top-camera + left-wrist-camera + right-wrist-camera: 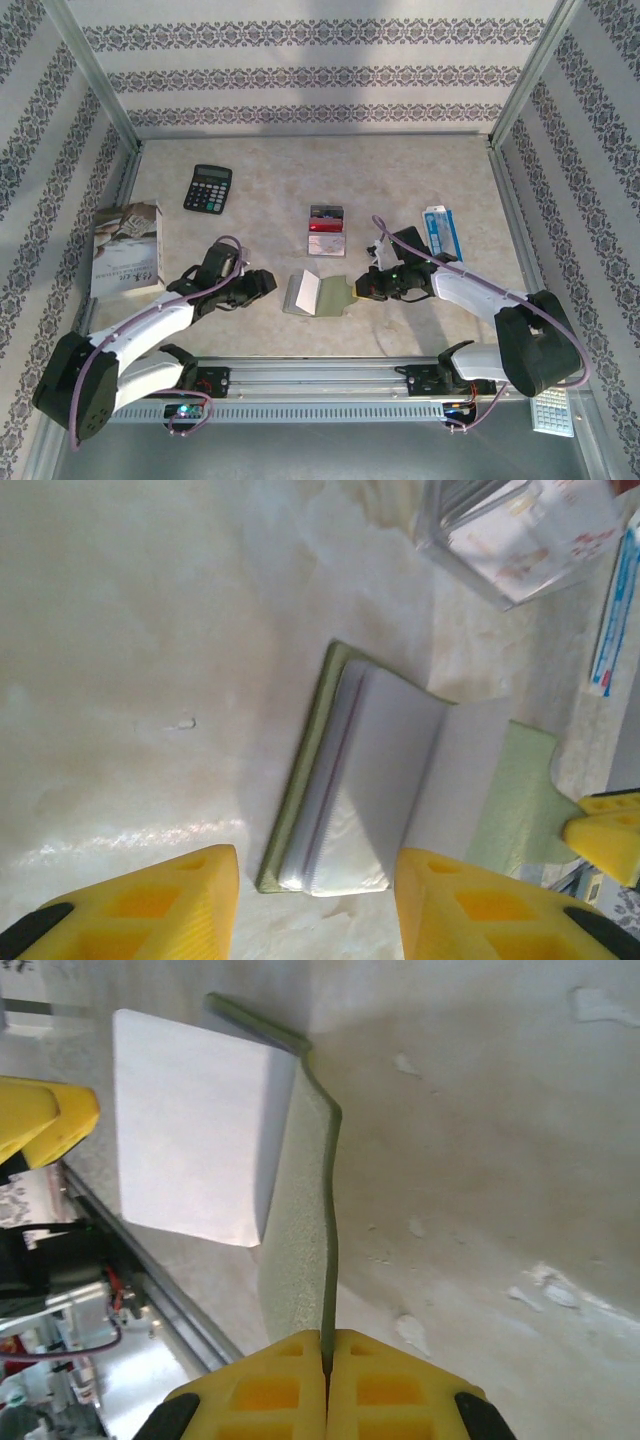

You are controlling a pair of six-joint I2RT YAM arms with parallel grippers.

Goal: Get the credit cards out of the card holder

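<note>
Observe the left gripper point(265, 283), jaws apart, at the left edge of the open holder point(318, 293) on the desk point(250, 180). Cards point(327, 230) lie stacked beyond it. The right gripper point(367, 287) is clamped on the holder's right flap.

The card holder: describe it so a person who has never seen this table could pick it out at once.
On the table, look near the front edge. The card holder lies open between the left gripper and the right gripper, which pinches its flap. It alone is olive green with pale lining.
</note>
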